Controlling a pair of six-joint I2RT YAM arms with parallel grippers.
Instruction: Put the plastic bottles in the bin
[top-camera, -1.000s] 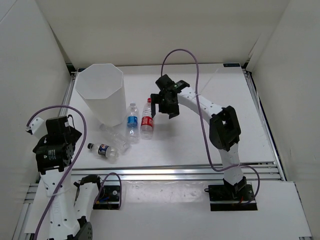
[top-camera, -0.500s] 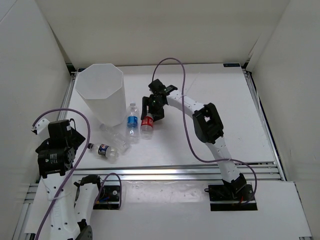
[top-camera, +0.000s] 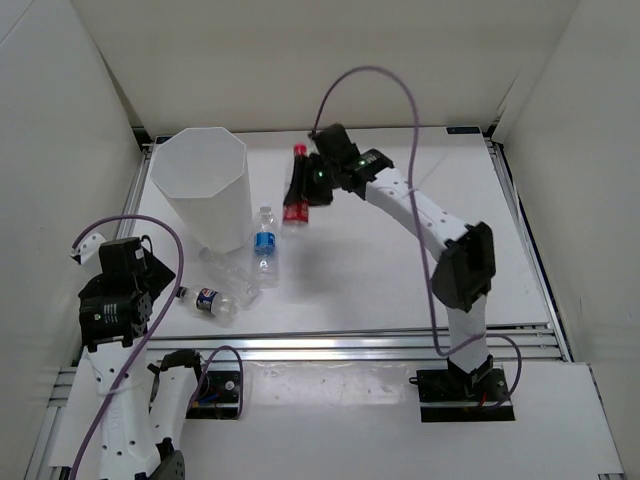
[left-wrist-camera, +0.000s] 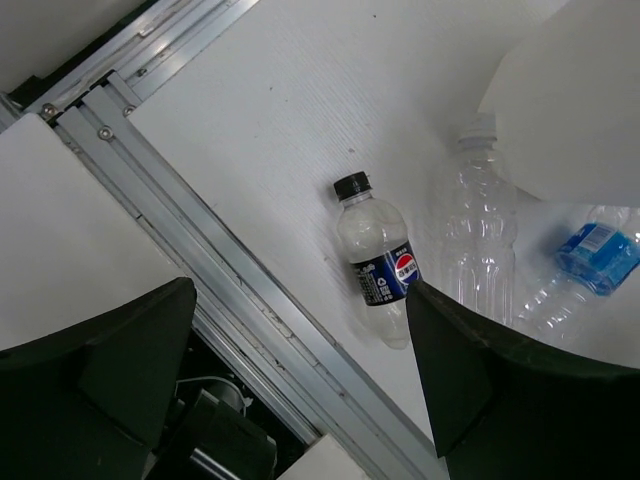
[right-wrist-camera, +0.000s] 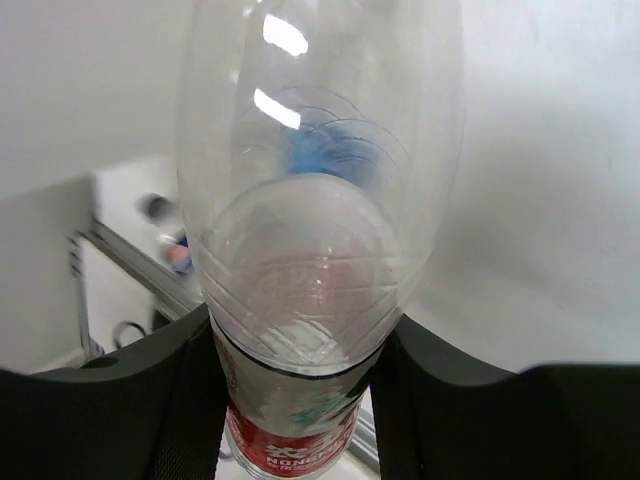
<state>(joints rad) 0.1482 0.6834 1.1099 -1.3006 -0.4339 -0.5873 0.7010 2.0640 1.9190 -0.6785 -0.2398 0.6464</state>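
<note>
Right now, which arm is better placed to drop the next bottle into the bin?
Right. The right gripper holds the red-label bottle in the air beside the bin; the left gripper is open and empty.

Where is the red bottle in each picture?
Top external: the red bottle is right of the bin, held by the right gripper.
Left wrist: not in it.
Right wrist: it fills the middle, very close up.
Shared landmark: the blue bottle, which is at the right edge in the left wrist view. The blue blur seen through the red bottle in the right wrist view is probably it.
</note>
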